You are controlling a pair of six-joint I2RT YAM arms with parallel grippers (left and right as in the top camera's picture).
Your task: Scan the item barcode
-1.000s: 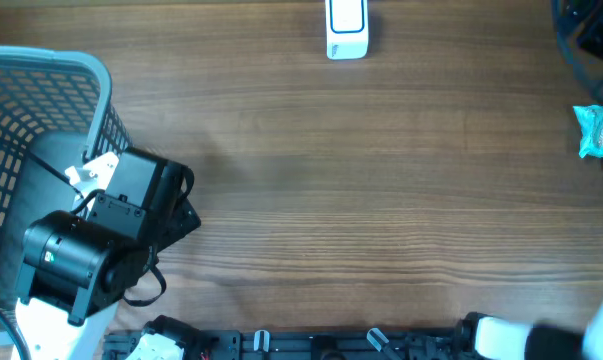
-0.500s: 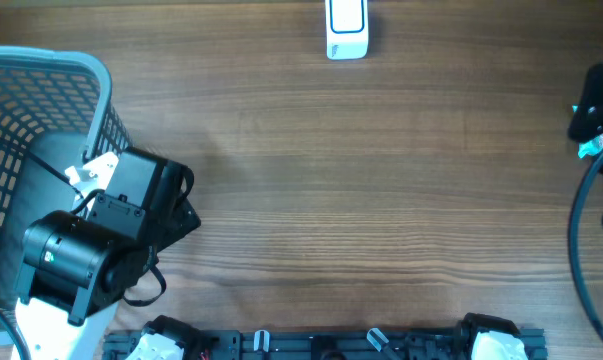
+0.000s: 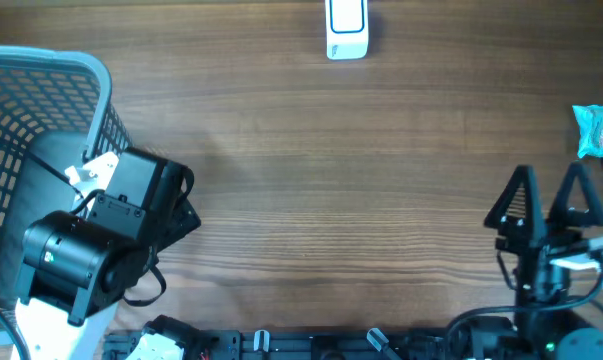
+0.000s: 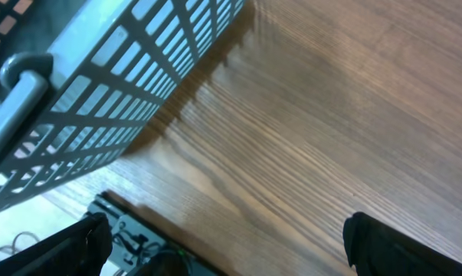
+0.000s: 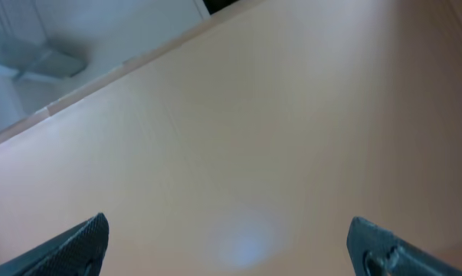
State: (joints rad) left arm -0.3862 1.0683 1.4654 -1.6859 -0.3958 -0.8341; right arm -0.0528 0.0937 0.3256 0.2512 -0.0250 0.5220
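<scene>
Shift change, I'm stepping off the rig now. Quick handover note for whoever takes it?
Left gripper: open, empty, beside the basket.
Right gripper: open, empty, above bare table, front right.
Packet lies at the right edge, untouched; white scanner at the far edge, middle.
Done: nothing yet. Left: pick up packet, show its barcode to the scanner.

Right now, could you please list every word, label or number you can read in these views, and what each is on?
None can be read.
The teal packet at the right edge of the overhead view carries print too small to make out.
The white device at the top shows no legible marking.
</scene>
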